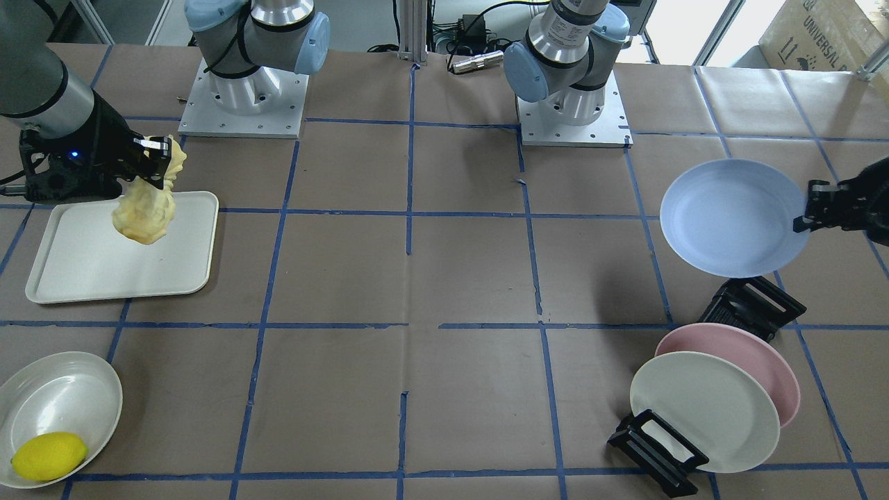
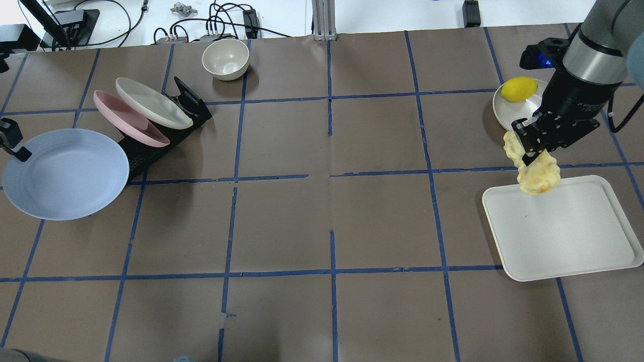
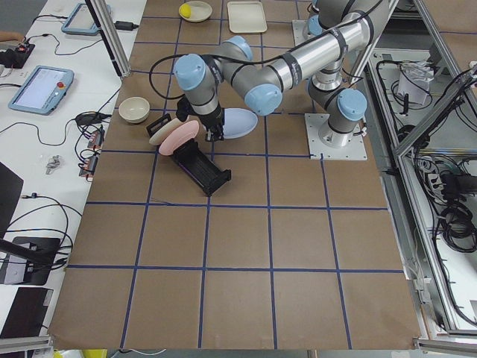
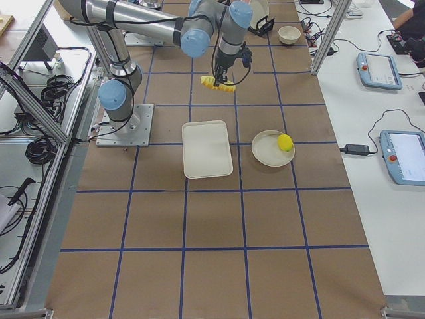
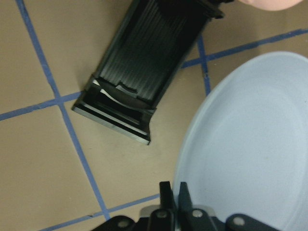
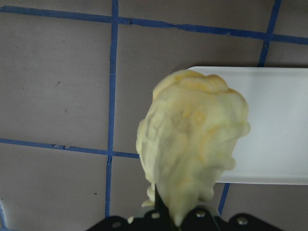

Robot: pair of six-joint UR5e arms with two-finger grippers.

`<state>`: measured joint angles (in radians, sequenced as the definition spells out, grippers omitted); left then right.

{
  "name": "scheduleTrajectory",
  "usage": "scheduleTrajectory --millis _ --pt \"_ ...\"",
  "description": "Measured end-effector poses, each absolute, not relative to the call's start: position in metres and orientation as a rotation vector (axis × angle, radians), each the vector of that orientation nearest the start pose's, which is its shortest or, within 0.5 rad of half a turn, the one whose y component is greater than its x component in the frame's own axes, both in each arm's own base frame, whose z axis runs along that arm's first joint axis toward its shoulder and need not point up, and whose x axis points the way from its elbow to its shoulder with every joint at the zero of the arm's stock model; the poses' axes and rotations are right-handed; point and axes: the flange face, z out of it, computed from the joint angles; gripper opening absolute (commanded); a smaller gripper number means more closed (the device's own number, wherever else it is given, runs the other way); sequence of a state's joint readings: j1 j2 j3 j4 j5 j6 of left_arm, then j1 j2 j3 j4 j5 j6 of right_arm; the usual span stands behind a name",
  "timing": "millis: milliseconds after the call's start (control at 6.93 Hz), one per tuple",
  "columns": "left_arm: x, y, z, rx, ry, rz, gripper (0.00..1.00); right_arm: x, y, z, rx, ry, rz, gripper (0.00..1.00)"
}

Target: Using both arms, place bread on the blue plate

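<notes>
The right gripper (image 2: 527,149) clamps the bread (image 2: 539,173) above the far edge of the white tray (image 2: 568,241). The left gripper (image 1: 807,207) pinches the blue plate (image 1: 729,219) aloft (rim only). Next, they likely should meet mid-table.

Table (image 2: 322,211) — tray (image 2: 568,236), rack (image 2: 151,148), maybe two bowls (image 2: 225,59)

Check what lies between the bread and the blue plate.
Overhead view: only bare brown table with blue tape lines between the bread and blue plate; the end of the black rack sits beside the plate.
</notes>
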<state>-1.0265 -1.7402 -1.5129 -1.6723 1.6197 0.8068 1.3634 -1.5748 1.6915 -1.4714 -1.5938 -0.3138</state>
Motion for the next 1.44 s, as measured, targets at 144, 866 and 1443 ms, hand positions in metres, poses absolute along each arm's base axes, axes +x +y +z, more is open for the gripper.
scheduleTrajectory --millis 144,866,1443 --pt "0.11 -0.521 0.423 0.434 3.177 0.321 0.03 0.055 -0.475 0.432 -0.153 3.103 0.317 0.07" --pt "-0.103 -0.535 0.338 0.595 3.376 0.212 0.03 0.117 -0.457 0.442 -0.149 3.154 0.293 0.09" --pt "-0.22 -0.555 0.243 0.43 3.407 0.075 0.03 0.117 -0.457 0.436 -0.148 3.151 0.324 0.09"
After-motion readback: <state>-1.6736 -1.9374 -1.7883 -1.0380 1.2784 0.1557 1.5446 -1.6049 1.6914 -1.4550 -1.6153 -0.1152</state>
